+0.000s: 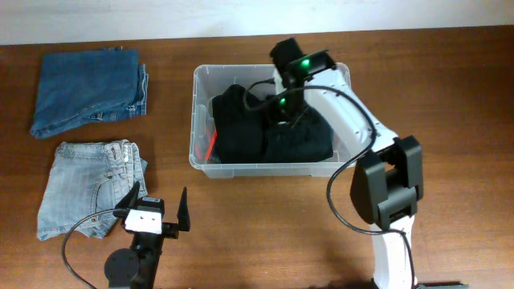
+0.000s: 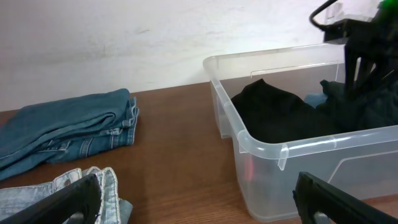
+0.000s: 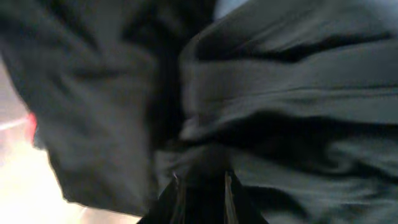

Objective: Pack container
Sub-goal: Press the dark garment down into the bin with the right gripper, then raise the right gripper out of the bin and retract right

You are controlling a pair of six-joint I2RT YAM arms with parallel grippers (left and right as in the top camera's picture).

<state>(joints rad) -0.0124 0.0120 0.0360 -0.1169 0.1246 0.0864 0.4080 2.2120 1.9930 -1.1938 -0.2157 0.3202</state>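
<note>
The clear plastic container stands at the table's middle, with black garments piled inside. My right gripper reaches down into it from the right side. In the right wrist view its fingers stand close together, above the black garment. My left gripper hovers open near the front edge, left of the container, with nothing between its fingers. From the left wrist view the container's rim is on the right, and the left gripper spans bare wood.
Dark folded jeans lie at the far left. Lighter folded jeans lie nearer, below the left gripper's left finger. Something red shows at the container's left inner wall. The right arm's base stands right of the container.
</note>
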